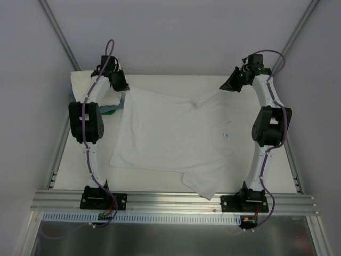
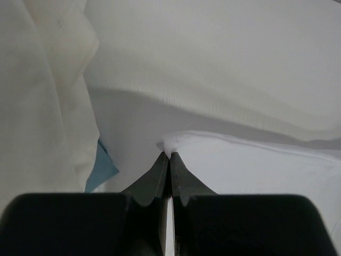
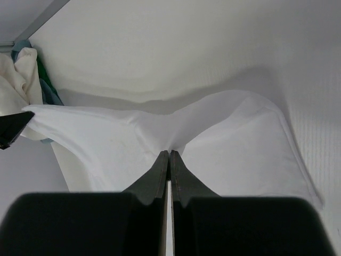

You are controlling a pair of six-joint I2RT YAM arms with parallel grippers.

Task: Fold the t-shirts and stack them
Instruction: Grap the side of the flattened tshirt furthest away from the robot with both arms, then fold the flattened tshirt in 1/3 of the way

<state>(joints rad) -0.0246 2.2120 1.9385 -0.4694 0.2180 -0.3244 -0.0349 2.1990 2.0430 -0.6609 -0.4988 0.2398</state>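
Note:
A white t-shirt [image 1: 170, 136] lies spread over the middle of the table, with one sleeve hanging toward the near edge. My left gripper [image 1: 123, 85] is shut on the shirt's far left corner [image 2: 170, 143]. My right gripper [image 1: 229, 85] is shut on the shirt's far right edge [image 3: 176, 140], and the cloth is drawn into a taut fold between the two. More t-shirts [image 1: 88, 85], white on top with teal and green below, lie stacked at the far left, also in the left wrist view [image 2: 42, 96].
The teal-blue t-shirt [image 1: 111, 110] peeks from under the white one in the stack at the left, and it shows in the left wrist view [image 2: 101, 168]. Grey walls close in at the back and both sides. A metal rail [image 1: 176, 201] runs along the near edge.

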